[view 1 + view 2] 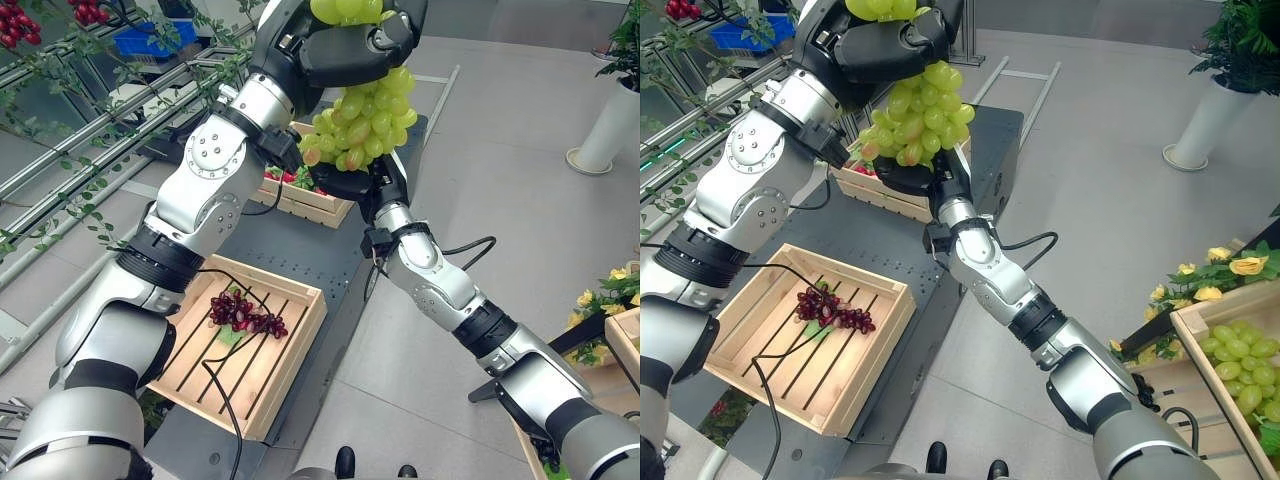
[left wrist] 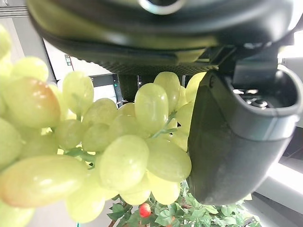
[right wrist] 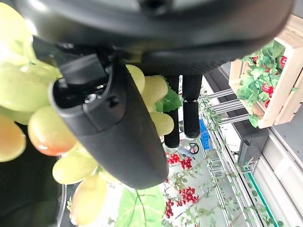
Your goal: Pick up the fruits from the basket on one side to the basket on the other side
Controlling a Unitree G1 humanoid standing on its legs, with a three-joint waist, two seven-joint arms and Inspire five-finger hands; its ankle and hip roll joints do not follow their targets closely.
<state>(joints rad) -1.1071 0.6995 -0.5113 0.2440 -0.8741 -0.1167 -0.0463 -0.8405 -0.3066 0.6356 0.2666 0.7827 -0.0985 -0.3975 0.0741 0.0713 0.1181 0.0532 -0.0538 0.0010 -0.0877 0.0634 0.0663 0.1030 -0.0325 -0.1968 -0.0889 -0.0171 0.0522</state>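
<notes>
The dark worktop carries two wooden crates; the near crate holds a bunch of dark red grapes on its slats; the far crate shows red fruit and leaves; above it, raised high, hangs a bunch of green grapes; the left hand is curled round its top, the right hand cups it from below, thumb against the grapes.
</notes>
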